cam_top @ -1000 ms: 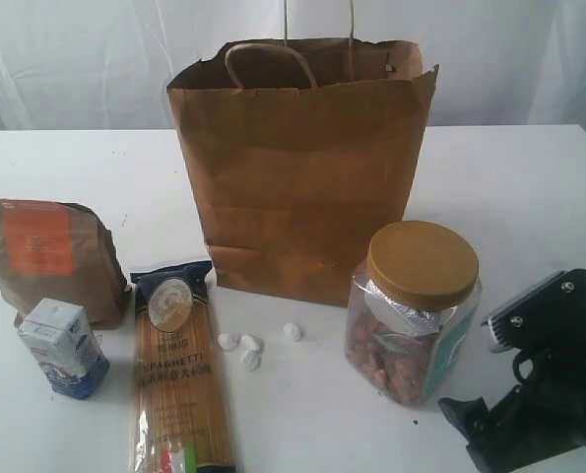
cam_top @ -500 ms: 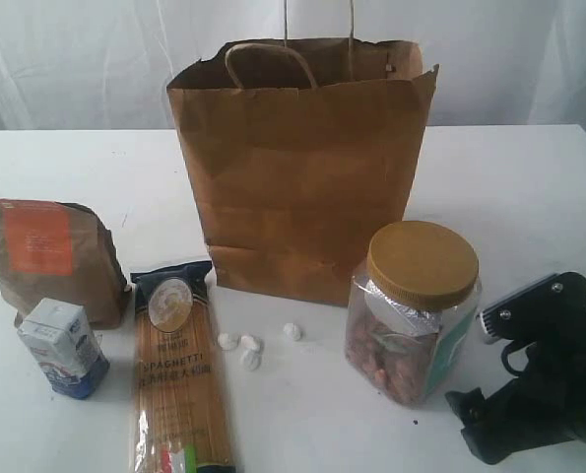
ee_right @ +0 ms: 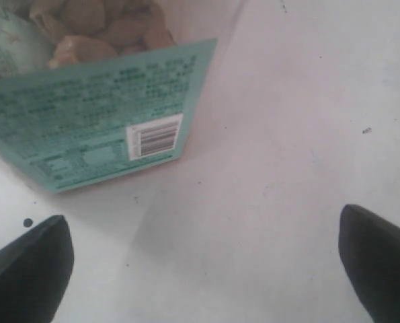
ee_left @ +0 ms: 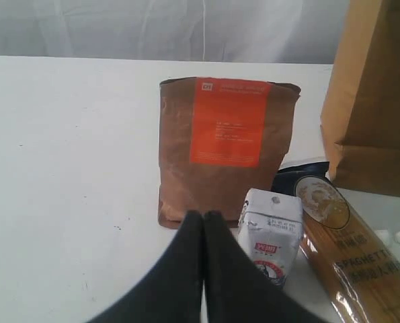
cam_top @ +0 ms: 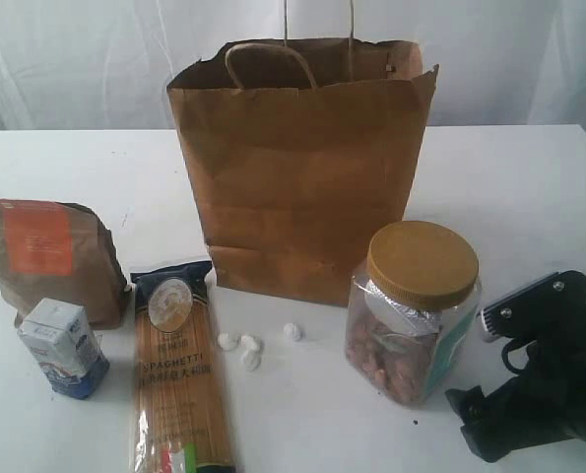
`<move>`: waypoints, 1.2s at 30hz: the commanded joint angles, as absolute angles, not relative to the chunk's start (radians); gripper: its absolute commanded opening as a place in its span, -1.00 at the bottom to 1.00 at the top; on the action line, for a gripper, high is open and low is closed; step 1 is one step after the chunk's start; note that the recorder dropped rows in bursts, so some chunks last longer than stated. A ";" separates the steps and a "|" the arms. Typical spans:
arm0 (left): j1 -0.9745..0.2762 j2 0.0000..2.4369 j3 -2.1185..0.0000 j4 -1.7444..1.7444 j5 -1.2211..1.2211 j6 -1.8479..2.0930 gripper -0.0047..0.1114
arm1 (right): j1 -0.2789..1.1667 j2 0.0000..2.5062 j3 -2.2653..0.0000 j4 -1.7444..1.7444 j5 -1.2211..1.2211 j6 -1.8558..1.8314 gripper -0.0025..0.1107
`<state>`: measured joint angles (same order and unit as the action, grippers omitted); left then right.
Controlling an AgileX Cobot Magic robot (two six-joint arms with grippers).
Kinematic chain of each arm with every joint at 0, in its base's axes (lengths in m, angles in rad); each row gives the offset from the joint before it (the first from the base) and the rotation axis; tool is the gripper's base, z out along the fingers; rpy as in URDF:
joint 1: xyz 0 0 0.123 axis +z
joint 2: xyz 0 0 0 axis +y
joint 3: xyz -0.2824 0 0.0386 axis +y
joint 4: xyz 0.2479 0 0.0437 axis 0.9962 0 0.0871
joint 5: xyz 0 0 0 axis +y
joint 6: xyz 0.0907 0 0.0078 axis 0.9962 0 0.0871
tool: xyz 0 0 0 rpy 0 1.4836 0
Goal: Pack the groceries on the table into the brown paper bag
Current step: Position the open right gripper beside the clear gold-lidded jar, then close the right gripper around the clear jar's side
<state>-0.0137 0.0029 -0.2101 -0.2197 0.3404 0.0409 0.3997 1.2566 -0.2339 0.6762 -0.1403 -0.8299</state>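
The brown paper bag [cam_top: 302, 168] stands upright and open at the back centre of the table [cam_top: 529, 187]. Left of it are the brown pouch with orange label [cam_top: 46, 256], the small blue-white carton [cam_top: 64, 347] and the long spaghetti packet [cam_top: 181, 374]. A clear jar of nuts with a gold lid [cam_top: 413, 310] stands front right. My right gripper [cam_top: 473, 426] sits low on the table just right of that jar, open and empty [ee_right: 203, 266], the jar's teal label [ee_right: 95, 128] ahead of it. My left gripper [ee_left: 203, 217] is shut and empty, before the pouch [ee_left: 223, 145] and carton [ee_left: 272, 232]. A second jar and the spice bottle are out of view.
A few small white lumps [cam_top: 248, 350] lie on the table between the spaghetti packet and the jar. The bag's edge [ee_left: 374, 94] and the spaghetti packet [ee_left: 347, 249] show beside the carton in the left wrist view. A white curtain hangs behind the table.
My right gripper has shifted slightly to the right, away from the jar. Nothing else has moved.
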 commanded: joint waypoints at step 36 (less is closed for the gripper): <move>-0.012 0.000 -0.206 -0.223 0.342 0.048 -0.92 | 0.539 1.292 -0.020 -0.011 -0.793 -0.058 0.89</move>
